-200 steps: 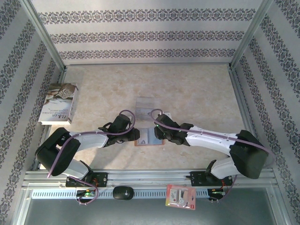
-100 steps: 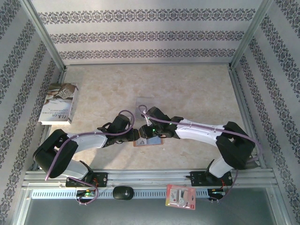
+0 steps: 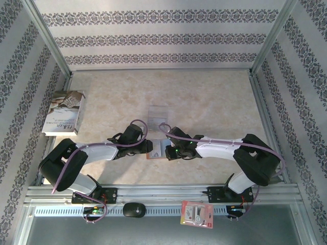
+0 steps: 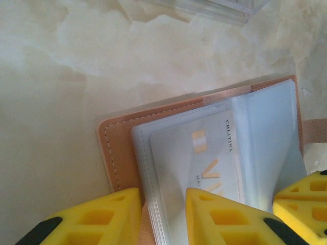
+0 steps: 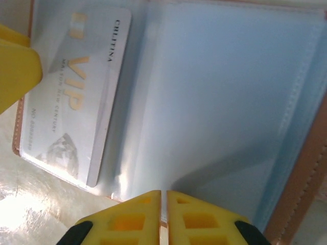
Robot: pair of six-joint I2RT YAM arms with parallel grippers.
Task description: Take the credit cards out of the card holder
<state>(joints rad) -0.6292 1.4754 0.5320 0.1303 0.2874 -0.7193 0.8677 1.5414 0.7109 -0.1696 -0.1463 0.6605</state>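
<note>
Left wrist shows left tool (image 4: pixel 162 200) open over the card holder (image 4: pixel 119 149); right wrist shows right tool (image 5: pixel 163 196) closed.

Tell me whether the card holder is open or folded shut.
Open. The card holder lies spread flat, its grey-blue lining facing up, with a pale VIP credit card showing on one half.

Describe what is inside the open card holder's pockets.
One pale VIP-printed credit card sits in the card holder's left pocket. The right pocket looks empty; anything behind the card or beneath the clouded pockets is covered.
</note>
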